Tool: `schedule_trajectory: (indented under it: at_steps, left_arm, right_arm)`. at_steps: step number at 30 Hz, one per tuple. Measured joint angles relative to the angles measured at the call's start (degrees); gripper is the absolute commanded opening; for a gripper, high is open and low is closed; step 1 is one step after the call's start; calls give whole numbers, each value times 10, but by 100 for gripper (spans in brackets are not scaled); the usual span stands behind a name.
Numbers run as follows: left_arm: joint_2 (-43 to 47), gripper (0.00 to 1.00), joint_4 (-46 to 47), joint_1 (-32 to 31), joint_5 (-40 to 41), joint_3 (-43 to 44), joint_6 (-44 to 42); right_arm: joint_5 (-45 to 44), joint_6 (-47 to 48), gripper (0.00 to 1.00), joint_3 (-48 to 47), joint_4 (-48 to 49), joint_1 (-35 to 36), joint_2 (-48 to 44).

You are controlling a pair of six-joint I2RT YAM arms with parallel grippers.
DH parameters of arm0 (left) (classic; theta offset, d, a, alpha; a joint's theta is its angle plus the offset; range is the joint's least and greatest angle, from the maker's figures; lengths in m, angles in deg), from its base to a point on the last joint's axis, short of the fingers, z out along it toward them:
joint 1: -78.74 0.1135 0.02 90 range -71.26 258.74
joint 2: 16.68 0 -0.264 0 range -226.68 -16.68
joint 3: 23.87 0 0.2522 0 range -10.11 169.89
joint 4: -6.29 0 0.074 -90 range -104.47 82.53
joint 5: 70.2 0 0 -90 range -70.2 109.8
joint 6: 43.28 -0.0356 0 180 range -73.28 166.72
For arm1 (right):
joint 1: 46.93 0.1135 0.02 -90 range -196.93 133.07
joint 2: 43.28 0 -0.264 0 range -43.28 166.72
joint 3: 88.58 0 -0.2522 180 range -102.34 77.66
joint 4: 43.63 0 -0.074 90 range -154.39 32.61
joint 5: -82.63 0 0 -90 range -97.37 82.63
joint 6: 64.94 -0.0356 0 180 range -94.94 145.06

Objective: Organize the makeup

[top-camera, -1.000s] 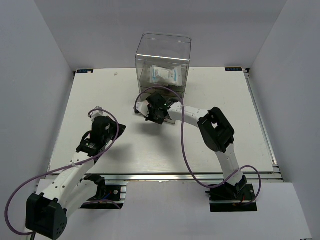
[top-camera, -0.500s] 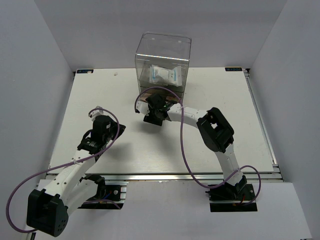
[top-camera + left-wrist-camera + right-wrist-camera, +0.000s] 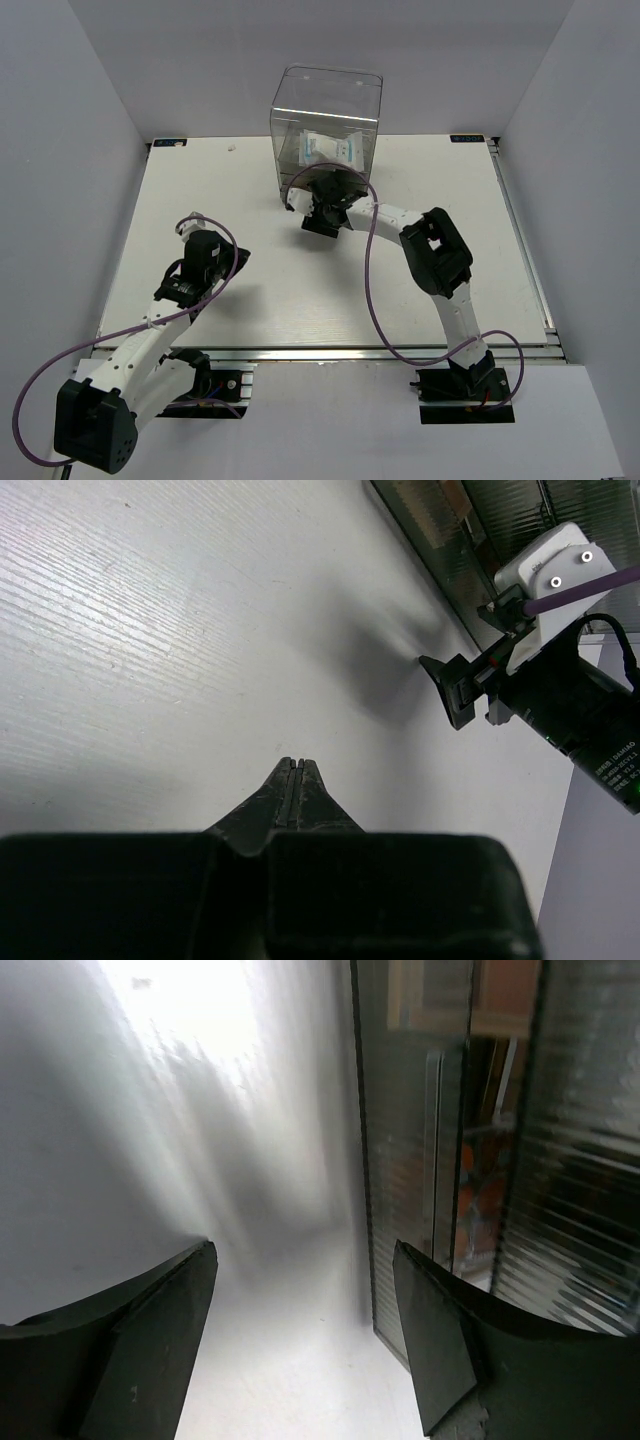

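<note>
Hovering well above the left half of the table (image 3: 480, 250), the left gripper (image 3: 298, 767) is seen pressed shut and empty, well apart from the clear box (image 3: 327, 110). Further right, the right gripper (image 3: 303, 1252) is held wide and empty just before the box's lower front, making it the nearer arm. The white packet (image 3: 333, 152) is seen inside the box, above and beyond those jaws. Bare table is shown on both sides of the box.
</note>
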Motion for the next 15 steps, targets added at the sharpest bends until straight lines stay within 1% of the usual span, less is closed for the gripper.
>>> schedule_trajectory:
  at_steps: [3,5,15]
  left_arm:
    - [0,0,0,0,0,0,0]
    - [0,1,1,0,0,0,0]
    - [8,11,0,2,0,0,0]
  right_arm:
    - [-6,9,78,0,3,-11,0]
    - [-10,13,83,0,5,-15,1]
    - [-41,38,88,16,49,-17,1]
